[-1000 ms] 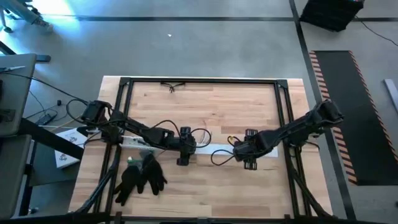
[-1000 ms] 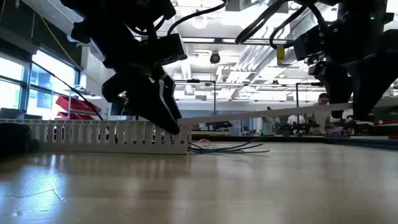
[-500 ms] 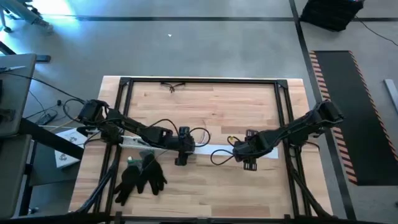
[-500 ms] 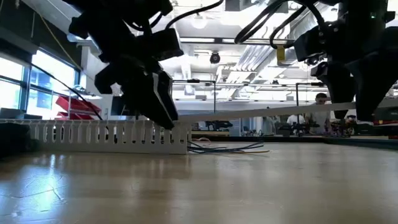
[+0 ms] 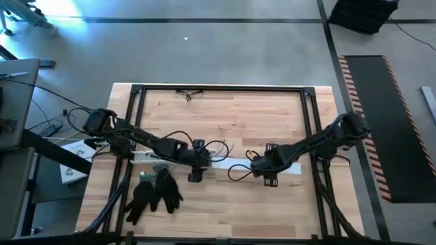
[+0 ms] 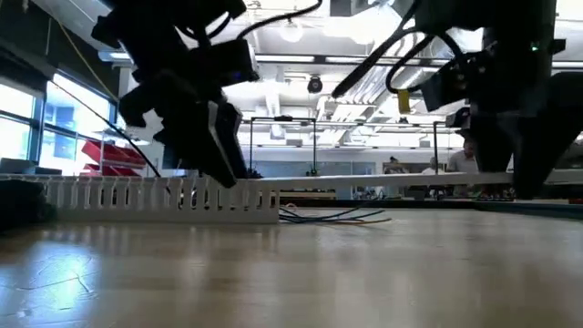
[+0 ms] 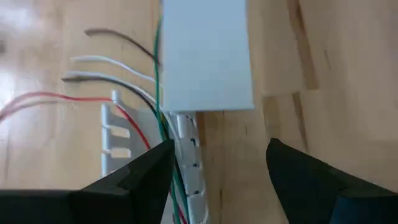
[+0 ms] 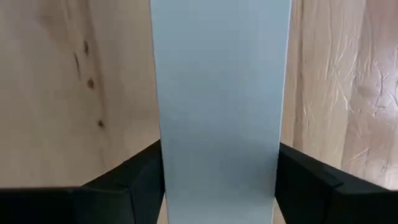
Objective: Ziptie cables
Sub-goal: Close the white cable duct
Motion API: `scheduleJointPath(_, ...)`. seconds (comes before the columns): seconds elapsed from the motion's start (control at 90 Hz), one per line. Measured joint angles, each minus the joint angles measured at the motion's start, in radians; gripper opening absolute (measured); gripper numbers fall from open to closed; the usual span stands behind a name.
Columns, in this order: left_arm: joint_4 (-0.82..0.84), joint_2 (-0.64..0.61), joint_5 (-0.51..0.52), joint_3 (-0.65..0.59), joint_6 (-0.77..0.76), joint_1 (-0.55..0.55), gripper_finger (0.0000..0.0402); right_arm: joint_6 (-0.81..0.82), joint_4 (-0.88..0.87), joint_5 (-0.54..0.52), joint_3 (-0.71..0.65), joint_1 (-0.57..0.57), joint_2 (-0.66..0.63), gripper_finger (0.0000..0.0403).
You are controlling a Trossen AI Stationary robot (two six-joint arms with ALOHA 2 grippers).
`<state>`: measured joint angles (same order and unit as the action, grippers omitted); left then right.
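Your left gripper (image 5: 195, 165) sat at the slotted channel's (image 6: 155, 195) end, jaws spread astride it. Your right gripper (image 5: 269, 169) pinched the white cover strip (image 8: 219, 112) near mid-worktop (image 5: 225, 211). The cables (image 7: 134, 93) lay loose, fanning from the channel's end between the two arms. Black gloves (image 5: 153, 192) lay near the front left. No ziptie visible; by my judgement, the tying was all left to do.

The cables (image 7: 127, 93) run in plain view, mostly beside the white strip (image 7: 205, 56).
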<state>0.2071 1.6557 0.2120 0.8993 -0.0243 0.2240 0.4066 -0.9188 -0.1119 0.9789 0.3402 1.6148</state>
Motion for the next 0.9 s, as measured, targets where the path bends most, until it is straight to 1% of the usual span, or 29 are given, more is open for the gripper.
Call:
scheduleJointPath(0.167,-0.005,-0.020,0.084,0.000,0.004,-0.003,0.0232,-0.021,-0.052,-0.042,0.011,-0.012,-0.069,0.0232)
scheduleJointPath(0.278,-0.007,-0.015,0.093,0.001,0.063,-0.016,0.0232,-0.021,-0.042,-0.047,-0.019,-0.045,-0.099,0.0232)
scheduleJointPath(0.511,-0.009,0.022,0.088,0.001,0.085,-0.033,0.0232,-0.078,0.074,-0.019,-0.100,-0.092,-0.101,0.0232)
scheduleJointPath(0.6,-0.010,0.033,0.094,0.001,0.081,-0.033,0.0232,-0.094,0.078,-0.018,-0.105,-0.103,-0.101,0.0232)
scheduleJointPath(0.689,-0.010,0.039,0.122,0.001,0.081,-0.033,0.0232,-0.107,0.074,-0.016,-0.105,-0.108,-0.101,0.0232)
scheduleJointPath(0.811,-0.010,0.033,0.142,0.003,0.058,-0.023,0.0232,-0.119,0.043,0.009,-0.096,-0.112,-0.102,0.0232)
scheduleJointPath(0.9,-0.023,0.024,0.187,0.013,0.035,-0.008,0.0232,-0.120,0.018,0.016,-0.079,-0.111,-0.106,0.0232)
